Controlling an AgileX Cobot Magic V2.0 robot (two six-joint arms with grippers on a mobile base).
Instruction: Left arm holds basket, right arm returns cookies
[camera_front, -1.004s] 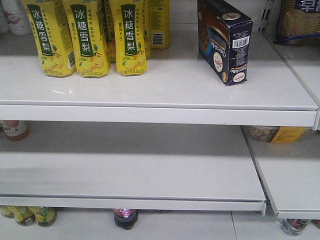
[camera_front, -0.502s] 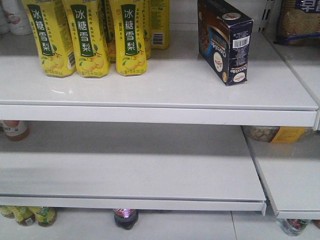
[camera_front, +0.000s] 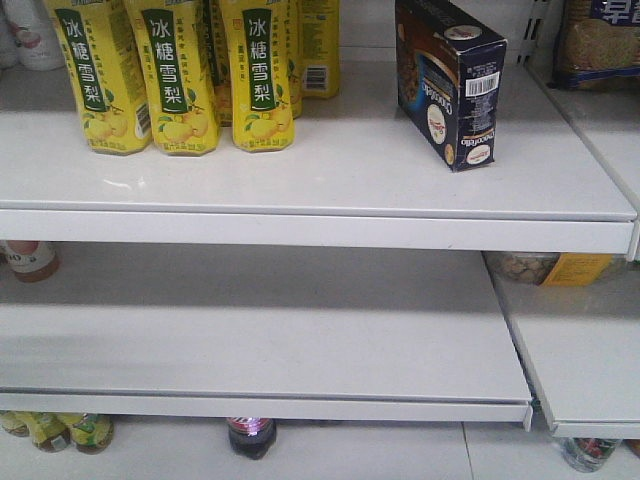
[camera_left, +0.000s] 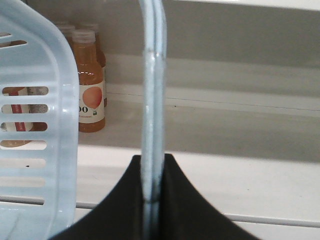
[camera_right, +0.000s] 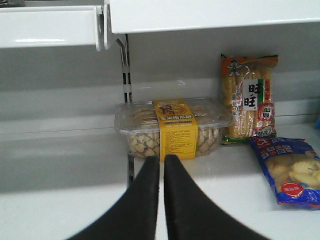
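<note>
The cookies (camera_front: 448, 80), a dark navy carton with a white barcode label, stand upright on the top shelf (camera_front: 330, 180) at the right, free of both grippers. In the left wrist view my left gripper (camera_left: 152, 162) is shut on the pale blue handle (camera_left: 153, 90) of the basket (camera_left: 35, 130), whose slotted side fills the left edge. In the right wrist view my right gripper (camera_right: 161, 161) is shut with nothing between its fingers, pointing at a lower shelf. Neither arm shows in the front view.
Yellow drink bottles (camera_front: 180, 75) stand in a row on the top shelf's left. A clear cookie tub (camera_right: 172, 127), a snack bag (camera_right: 248, 100) and a blue packet (camera_right: 290, 170) lie ahead of the right gripper. Orange juice bottles (camera_left: 90, 82) stand behind the basket.
</note>
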